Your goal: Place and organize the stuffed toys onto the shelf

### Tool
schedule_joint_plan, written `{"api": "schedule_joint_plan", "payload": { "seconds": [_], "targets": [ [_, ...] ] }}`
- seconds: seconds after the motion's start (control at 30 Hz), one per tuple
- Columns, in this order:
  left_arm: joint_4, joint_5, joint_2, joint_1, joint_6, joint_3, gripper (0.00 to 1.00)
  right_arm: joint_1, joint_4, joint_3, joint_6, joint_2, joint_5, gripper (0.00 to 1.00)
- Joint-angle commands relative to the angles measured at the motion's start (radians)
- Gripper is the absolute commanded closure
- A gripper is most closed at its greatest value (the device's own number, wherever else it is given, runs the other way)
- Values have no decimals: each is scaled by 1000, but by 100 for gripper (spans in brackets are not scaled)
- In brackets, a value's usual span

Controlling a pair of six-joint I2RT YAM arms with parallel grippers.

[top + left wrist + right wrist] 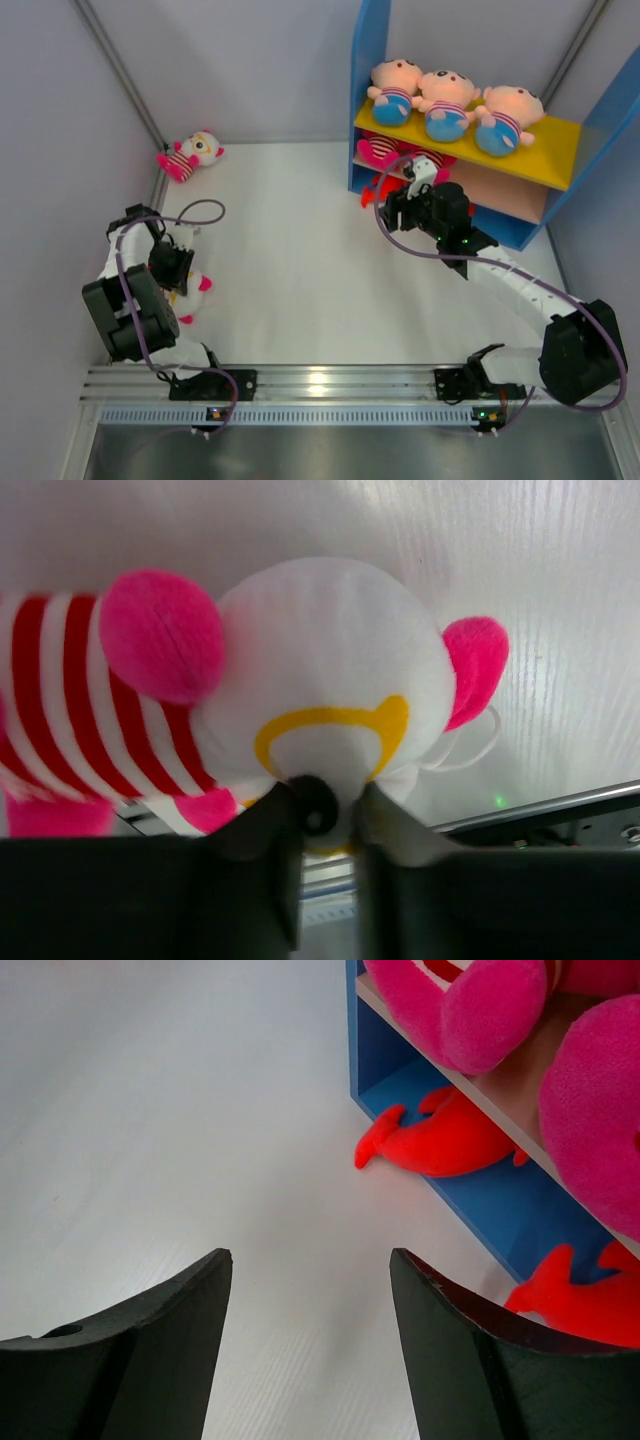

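The shelf (pixel 368 70) stands at the back right. Three peach dolls (pixel 447 103) lie on its yellow top board. Striped pink dolls (pixel 380 152) lie on the tan middle board, and they also show in the right wrist view (pixel 490 1005). Red fish (pixel 445 1140) lie on the blue base (pixel 500 1205). My right gripper (pixel 392 212) is open and empty (pixel 310 1255), just in front of the shelf's left end. My left gripper (pixel 183 288) is shut on the face of a white-faced striped doll (pixel 330 670) at the near left. Another striped doll (pixel 190 153) lies at the far left.
Grey walls close in the white table on the left and at the back. A metal rail (pixel 330 385) runs along the near edge, by the held doll. One red fish tail (pixel 372 192) sticks out past the shelf's front.
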Motion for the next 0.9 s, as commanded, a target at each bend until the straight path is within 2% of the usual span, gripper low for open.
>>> {"api": "schedule_joint_plan", "payload": {
  "seconds": [0.0,0.03,0.13,0.2,0.27,0.3,0.4,0.47,0.5,0.53,0.73,0.87],
  "targets": [
    [41,46,9,4,-22,23,84,22,9,19,-15,-40,9,35],
    [41,59,1,2,-37,31,100,25,5,20,-21,-43,11,35],
    [40,188,-66,2,-86,83,100,52,-17,42,-34,-43,23,35],
    [40,344,-137,2,-129,146,100,84,-29,65,-30,-34,23,35],
    [40,444,-171,2,-227,200,100,130,-41,123,-13,-11,9,34],
    [40,530,-192,-1,-267,258,100,153,-37,167,-10,-3,8,32],
    [40,657,-220,-11,-397,336,100,256,39,241,13,41,-21,26],
    [41,708,-249,-30,-448,356,100,333,92,278,38,95,-60,18],
    [41,753,-258,-36,-468,358,100,359,138,325,42,145,-72,6],
    [40,771,-269,-45,-477,358,100,406,149,353,42,175,-89,1],
    [43,906,-346,-60,-514,347,100,555,192,585,15,409,-160,1],
    [41,963,-366,-64,-537,347,100,585,196,668,38,503,-169,0]
  ]
}}
